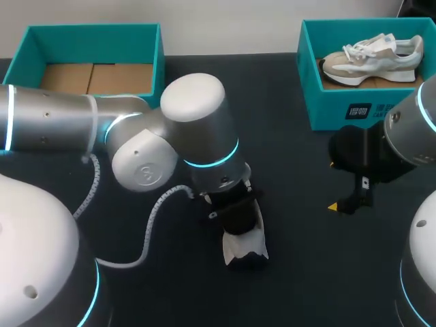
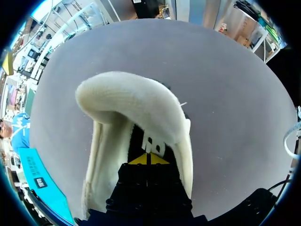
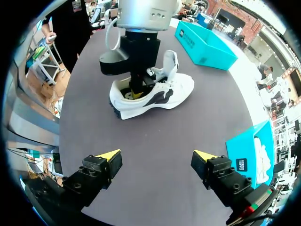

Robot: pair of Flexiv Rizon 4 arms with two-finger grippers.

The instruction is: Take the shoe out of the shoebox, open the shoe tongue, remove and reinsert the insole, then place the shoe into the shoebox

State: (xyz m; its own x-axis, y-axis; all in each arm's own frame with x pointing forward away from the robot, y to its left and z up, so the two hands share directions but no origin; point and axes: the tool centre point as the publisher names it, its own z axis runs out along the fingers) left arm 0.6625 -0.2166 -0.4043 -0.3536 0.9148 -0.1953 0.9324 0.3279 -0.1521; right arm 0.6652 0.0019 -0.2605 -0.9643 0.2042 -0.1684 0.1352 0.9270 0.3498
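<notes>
Altogether two shoes (image 1: 246, 246) (image 1: 371, 58), two shoeboxes (image 1: 92, 30) (image 1: 334, 102).

A dark, matte table (image 1: 300, 204) fills the head view from edge to edge. At the upper left of the frame an open teal shoebox (image 1: 161, 61) stands on it, its brown cardboard floor showing. At the upper right stands a second teal shoebox (image 1: 304, 65), also open, with print on its near wall. A white shoe (image 1: 246, 246) with dark side markings sits directly on the table in the lower middle of the frame, upright on its sole, well apart from both boxes; much of it is hidden there
</notes>
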